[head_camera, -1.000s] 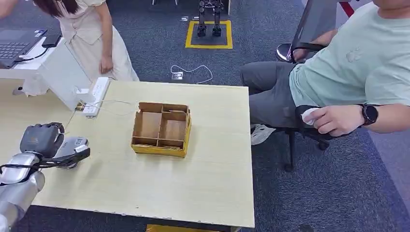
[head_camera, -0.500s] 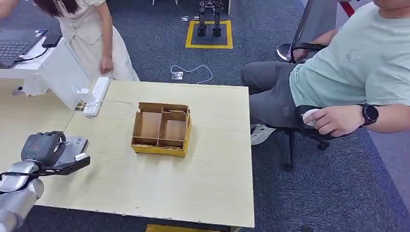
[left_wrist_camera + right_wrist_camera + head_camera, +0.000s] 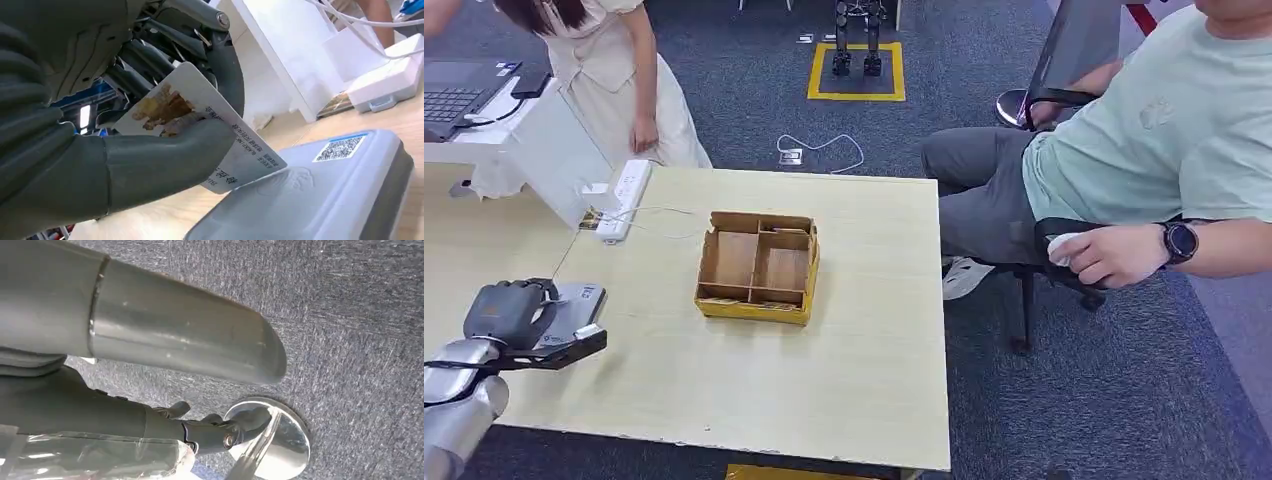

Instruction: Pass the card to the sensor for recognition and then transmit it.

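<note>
We see one card (image 3: 220, 145), white with a yellowish picture and printed lines, pinched between the thick thumb and the dark fingers of the left hand (image 3: 512, 310) at the lower left of the head view. Its free corner hangs just over the grey sensor (image 3: 320, 190), a flat box bearing a QR sticker; we cannot tell whether the two touch. We judge the recognition step to be in hand: the next move calls for holding the card flat and close over the reader's marked face, then carrying it off to pass on. The right hand (image 3: 210, 432) hangs over the carpet with its fingers open, holding nothing. We count one sensor, one divided cardboard box (image 3: 758, 266) at mid-table, one power strip (image 3: 624, 197) and two people.
</note>
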`<state>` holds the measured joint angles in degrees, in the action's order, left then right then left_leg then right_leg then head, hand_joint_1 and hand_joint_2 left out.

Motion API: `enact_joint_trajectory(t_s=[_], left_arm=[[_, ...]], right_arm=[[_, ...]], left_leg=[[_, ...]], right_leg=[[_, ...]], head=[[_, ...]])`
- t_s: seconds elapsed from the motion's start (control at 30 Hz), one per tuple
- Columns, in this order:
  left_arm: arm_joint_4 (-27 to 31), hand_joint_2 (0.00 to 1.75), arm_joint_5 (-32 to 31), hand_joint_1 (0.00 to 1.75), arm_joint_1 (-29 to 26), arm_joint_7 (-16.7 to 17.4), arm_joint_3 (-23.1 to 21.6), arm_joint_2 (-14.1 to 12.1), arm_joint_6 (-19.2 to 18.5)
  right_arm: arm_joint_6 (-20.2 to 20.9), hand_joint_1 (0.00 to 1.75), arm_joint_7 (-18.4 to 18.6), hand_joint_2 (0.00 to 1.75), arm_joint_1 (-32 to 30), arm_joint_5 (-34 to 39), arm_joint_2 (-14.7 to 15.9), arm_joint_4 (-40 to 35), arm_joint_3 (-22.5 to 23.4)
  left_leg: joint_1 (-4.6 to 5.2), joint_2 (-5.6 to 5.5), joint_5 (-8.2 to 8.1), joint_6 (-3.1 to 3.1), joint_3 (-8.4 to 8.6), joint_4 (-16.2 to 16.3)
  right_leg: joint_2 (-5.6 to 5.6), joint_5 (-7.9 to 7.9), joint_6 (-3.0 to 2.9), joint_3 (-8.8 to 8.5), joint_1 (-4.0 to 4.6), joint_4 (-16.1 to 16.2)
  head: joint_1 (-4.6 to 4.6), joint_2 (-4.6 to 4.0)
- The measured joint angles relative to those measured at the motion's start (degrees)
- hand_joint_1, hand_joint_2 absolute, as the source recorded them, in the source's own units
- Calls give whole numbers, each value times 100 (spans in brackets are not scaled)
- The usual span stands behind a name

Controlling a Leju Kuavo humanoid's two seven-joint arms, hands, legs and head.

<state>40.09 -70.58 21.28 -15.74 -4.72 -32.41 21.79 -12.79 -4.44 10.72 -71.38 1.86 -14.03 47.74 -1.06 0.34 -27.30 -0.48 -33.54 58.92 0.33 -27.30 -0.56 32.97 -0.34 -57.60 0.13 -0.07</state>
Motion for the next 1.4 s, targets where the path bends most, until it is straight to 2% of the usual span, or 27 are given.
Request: enact_joint_trajectory(t_s=[0.2, 0.6, 1.4], left_arm=[[4, 175, -22, 175, -72, 2, 0, 0, -76], [4, 175, -42, 175, -310, 9, 0, 160, -13], [4, 175, -44, 175, -319, 9, 0, 195, -17]], right_arm=[[-4, 0, -2, 0, 0, 4, 0, 0, 0], [-9, 0, -2, 0, 1, 7, 0, 0, 0], [-9, 0, -2, 0, 1, 7, 0, 0, -2]], left_leg=[[0, 0, 0, 0, 0, -1], [0, 0, 0, 0, 1, -1], [0, -1, 0, 0, 1, -2]], right_leg=[[0, 0, 0, 0, 0, 0], [-1, 0, -1, -1, 0, 0], [-3, -1, -1, -1, 0, 0]], head=[[0, 0], [0, 2], [0, 0]])
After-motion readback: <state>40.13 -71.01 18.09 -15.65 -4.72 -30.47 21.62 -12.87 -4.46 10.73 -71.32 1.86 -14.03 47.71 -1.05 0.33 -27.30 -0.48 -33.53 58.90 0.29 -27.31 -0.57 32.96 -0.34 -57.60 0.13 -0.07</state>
